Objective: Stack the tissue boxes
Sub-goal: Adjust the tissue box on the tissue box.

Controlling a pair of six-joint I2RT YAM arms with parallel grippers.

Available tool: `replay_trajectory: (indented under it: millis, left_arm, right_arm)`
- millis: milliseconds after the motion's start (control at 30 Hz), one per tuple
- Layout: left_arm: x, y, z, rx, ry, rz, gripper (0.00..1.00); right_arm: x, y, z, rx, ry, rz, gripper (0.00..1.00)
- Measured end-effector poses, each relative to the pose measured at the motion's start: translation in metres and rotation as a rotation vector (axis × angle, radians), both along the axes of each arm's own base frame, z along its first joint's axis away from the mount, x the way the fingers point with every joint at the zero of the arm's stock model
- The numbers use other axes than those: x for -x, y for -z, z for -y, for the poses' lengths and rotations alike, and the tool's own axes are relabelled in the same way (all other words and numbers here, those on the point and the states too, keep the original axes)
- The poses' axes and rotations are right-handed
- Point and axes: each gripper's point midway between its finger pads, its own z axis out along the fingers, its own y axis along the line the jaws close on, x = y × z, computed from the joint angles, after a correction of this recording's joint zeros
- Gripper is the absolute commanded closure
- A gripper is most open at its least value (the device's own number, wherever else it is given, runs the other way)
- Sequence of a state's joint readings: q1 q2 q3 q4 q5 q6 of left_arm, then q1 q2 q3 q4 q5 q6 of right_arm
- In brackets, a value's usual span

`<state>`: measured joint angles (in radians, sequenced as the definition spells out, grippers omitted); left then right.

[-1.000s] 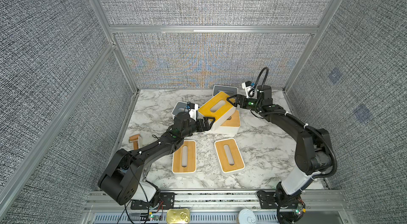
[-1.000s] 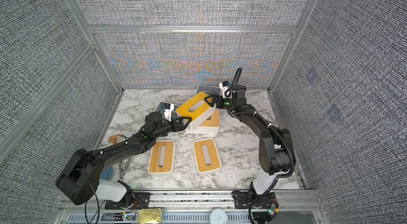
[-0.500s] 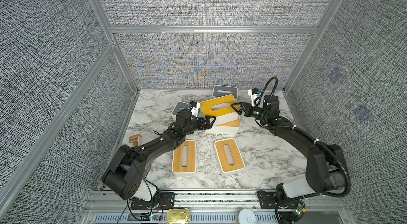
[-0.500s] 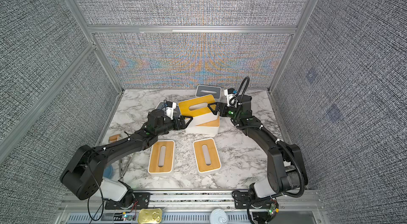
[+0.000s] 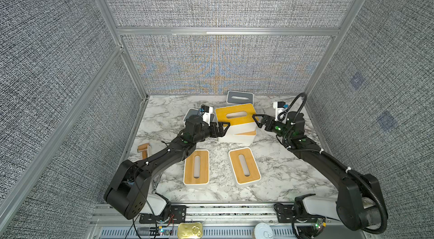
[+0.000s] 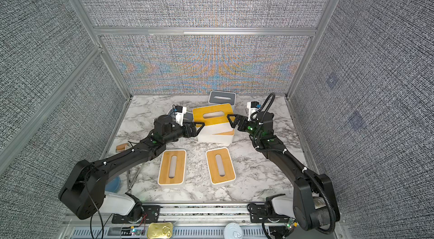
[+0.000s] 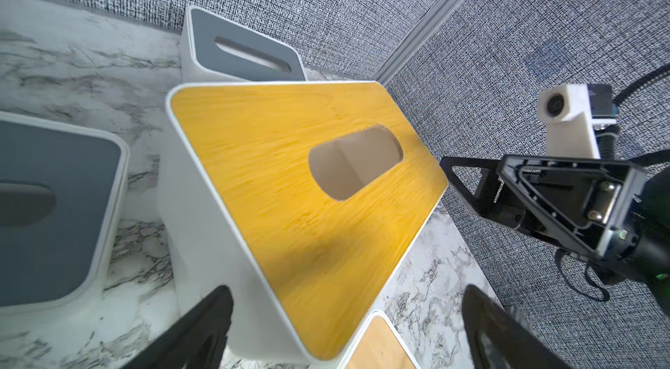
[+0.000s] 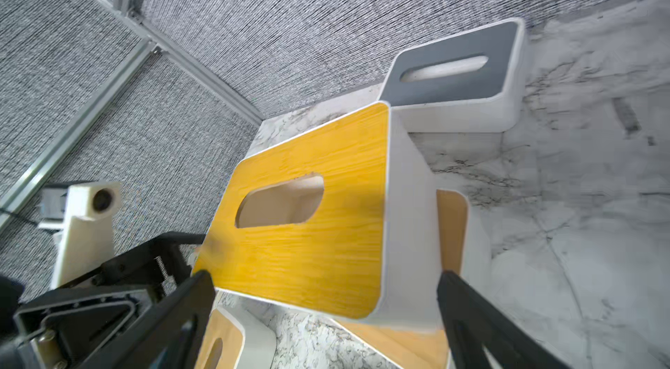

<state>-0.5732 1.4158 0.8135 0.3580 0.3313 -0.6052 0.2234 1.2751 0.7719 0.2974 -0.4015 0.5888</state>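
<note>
One stack is begun: the top box [image 5: 234, 115] sits askew on the lower box [image 5: 244, 138] around the tabletop's [image 5: 281, 179] middle. The left hand [image 5: 224, 129] and right hand [image 5: 256, 121] flank it, fingers spread. Two front boxes [image 5: 196, 170] [image 5: 244, 167] and two grey boxes [image 5: 240, 97] [image 5: 192, 113] lie unstacked.

Grey tissue box [image 5: 191, 112] mostly hidden behind left arm [image 5: 169, 155]; bottom stacked box [image 5: 237, 140] largely covered

Upper box [image 5: 234, 115] is sitting askew on lower box [image 5: 236, 141] midway across the table [image 5: 281, 174], rear box [image 5: 240, 96] lying just behind the pair, left-rear box [image 5: 190, 116] lying to their left, front-left box [image 5: 196, 170] and front-right box [image 5: 244, 166] lying side by side before them.
</note>
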Motion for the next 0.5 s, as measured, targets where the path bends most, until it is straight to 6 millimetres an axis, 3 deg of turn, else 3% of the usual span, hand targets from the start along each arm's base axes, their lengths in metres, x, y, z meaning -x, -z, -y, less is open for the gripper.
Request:
replay_trajectory:
  millis: [167, 500]
  left_arm:
    - [-0.009, -0.002, -0.005, -0.005, -0.028, 0.007, 0.01]
    - [-0.026, 0.004, -0.001, -0.002, -0.020, -0.022, 0.01]
  right_arm:
    - [-0.014, -0.006, 0.004, 0.018, 0.039, -0.019, 0.01]
    - [-0.019, 0.013, -0.014, 0.023, -0.021, -0.087, 0.01]
